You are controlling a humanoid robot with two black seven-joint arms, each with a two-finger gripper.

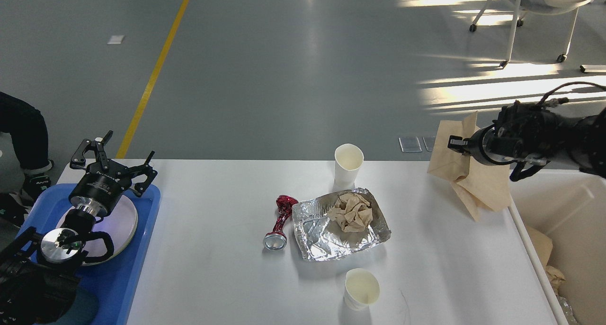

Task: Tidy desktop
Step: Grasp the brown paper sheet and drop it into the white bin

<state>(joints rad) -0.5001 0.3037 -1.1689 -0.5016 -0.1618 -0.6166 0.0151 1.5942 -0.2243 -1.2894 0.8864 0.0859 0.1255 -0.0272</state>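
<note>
No legible writing on any item. The surface (213, 249) carries two paper cups (349, 164) (362, 289), one foil tray (338, 225) and one crushed red can (280, 222) near centre. Right tool (455, 143) is clamped on one brown paper bag (466, 176) raised above the right edge. Left tool (112, 150) is apart over the blue tray (135, 268) at the left edge.

A crumpled foil tray (341, 228) holds a wad of brown paper (351, 212). Left of it lies a crushed red can (280, 222). One paper cup (348, 165) stands beyond, another (361, 289) nearer. A blue tray (137, 263) sits far left.
</note>
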